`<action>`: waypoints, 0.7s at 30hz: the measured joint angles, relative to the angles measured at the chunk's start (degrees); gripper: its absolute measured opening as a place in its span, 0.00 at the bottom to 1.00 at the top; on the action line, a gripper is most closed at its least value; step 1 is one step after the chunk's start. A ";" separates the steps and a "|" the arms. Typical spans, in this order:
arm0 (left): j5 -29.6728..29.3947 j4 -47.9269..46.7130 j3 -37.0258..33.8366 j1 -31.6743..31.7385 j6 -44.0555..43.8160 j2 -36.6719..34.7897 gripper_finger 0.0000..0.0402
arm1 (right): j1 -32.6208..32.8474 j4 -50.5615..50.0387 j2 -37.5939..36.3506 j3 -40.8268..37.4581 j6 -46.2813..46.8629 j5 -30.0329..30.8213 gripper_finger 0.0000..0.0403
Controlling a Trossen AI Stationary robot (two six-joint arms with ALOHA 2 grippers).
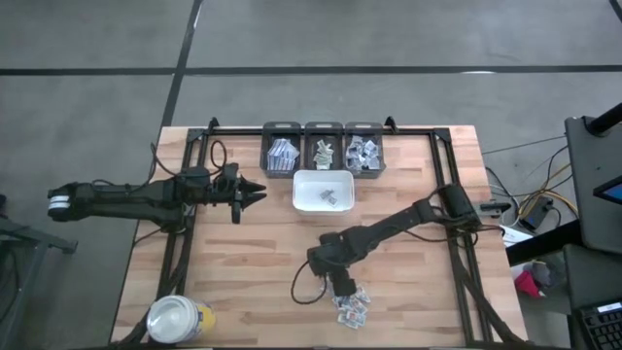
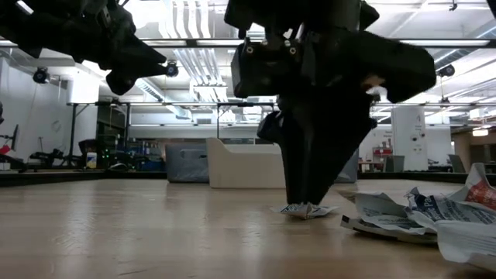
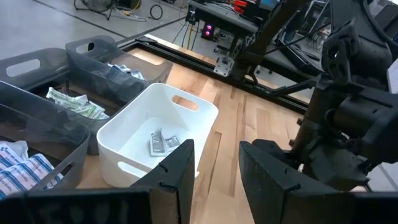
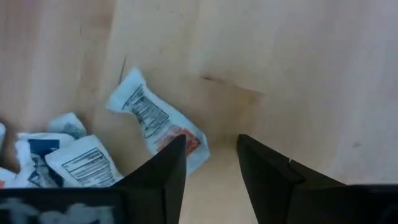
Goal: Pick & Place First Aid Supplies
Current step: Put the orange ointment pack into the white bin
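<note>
On the left, the left gripper [image 1: 260, 192] hovers with fingers apart and empty, waiting near the white tray [image 1: 302, 181]. Right of it, the right gripper [image 1: 342, 288] reaches down to the worktop [image 1: 253, 262], fingers parted, beside the packet pile [image 1: 352, 307]. Only its wrist view shows the red-printed packet [image 4: 158, 124] lying unheld just ahead.

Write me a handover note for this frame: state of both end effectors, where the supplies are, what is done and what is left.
Right end effector: open, down at the table's near edge over a white packet with red print, not gripping it.
Left end effector: open, empty, waiting above the table left of the white tray.
Supplies: a loose pile on the wood beside the right end effector; a few packets already in the tray; the three grey bins behind it hold sorted packets.
Done: a few placed. Left: the pile.
</note>
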 joint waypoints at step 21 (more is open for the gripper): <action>0.00 -0.22 0.00 0.00 0.57 0.00 0.30 | 1.45 -1.83 1.58 0.26 1.73 5.69 0.10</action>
